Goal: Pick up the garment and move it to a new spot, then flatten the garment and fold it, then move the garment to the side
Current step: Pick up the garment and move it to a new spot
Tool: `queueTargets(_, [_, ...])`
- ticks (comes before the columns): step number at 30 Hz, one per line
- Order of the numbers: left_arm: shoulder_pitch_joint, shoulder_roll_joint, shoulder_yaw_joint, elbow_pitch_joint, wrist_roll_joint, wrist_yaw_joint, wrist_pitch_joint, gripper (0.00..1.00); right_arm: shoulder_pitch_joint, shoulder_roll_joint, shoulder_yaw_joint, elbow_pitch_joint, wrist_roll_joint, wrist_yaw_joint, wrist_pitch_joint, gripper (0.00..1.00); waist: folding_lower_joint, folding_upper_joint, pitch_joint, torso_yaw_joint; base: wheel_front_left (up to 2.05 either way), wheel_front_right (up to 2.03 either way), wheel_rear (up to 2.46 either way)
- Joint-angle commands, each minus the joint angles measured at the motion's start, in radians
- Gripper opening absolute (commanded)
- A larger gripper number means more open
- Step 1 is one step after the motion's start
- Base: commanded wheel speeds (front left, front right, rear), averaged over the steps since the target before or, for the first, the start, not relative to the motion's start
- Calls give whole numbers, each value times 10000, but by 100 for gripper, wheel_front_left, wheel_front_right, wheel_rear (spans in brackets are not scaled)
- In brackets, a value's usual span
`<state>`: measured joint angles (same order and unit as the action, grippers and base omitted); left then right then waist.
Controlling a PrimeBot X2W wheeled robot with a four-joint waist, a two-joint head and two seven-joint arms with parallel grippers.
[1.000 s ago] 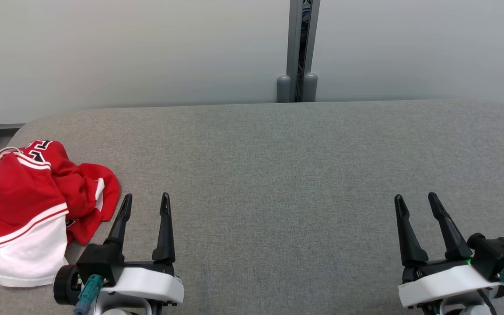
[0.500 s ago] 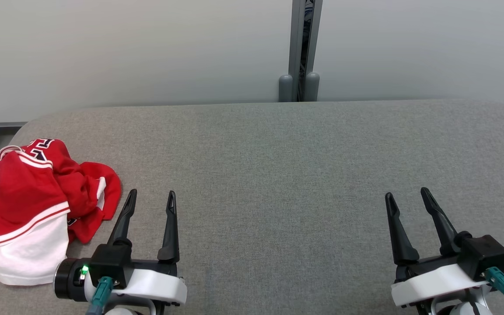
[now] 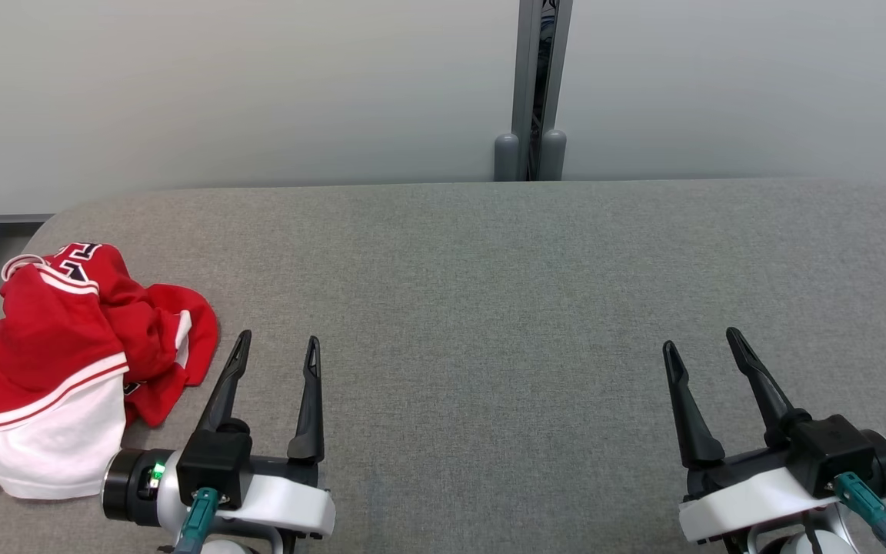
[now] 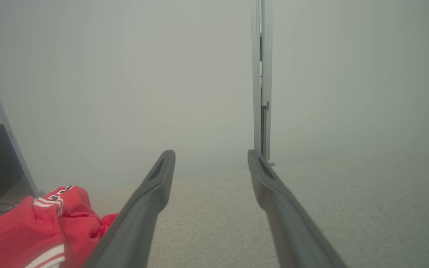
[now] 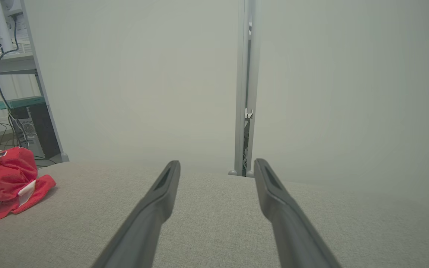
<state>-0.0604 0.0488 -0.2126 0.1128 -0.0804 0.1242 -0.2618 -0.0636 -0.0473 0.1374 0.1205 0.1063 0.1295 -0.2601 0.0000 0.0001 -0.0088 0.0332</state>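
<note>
Head view: left tool (image 3: 278, 338) and right tool (image 3: 701, 339) gape empty; I might drag the crumpled red-and-white jersey (image 3: 51, 346) off the grey worktop's (image 3: 489, 308) left edge.

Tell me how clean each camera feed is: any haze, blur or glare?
Head view: sharp, evenly lit, no glare, garment crisp. Left wrist view: milky haze, garment soft, left gripper blurred up close. Right wrist view: lighter haze, right gripper blurred, garment readable at left.

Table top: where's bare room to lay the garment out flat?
The table is bare between the left gripper and right gripper and back to the wall. It's crowded at the left edge, where the crumpled red garment lies.
</note>
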Motion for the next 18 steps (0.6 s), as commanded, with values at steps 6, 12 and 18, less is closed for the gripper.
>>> queueTargets(6, [-157, 30, -25, 117, 30, 28, -37, 100, -51, -37, -28, 29, -51, 23, -63, 100, 0, -1, 15, 43, 0, 0, 0])
queueTargets(12, [-226, 30, -91, 196, -64, 6, -26, 100, 20, -37, -27, 50, -103, 23, -63, 100, 0, -1, 50, 265, 0, 0, 0])
queueTargets(18, [-220, 33, -99, 269, -190, 132, -26, 100, 143, -37, 66, 47, -123, 23, -63, 100, 0, -1, 15, 1110, 0, 0, 0])
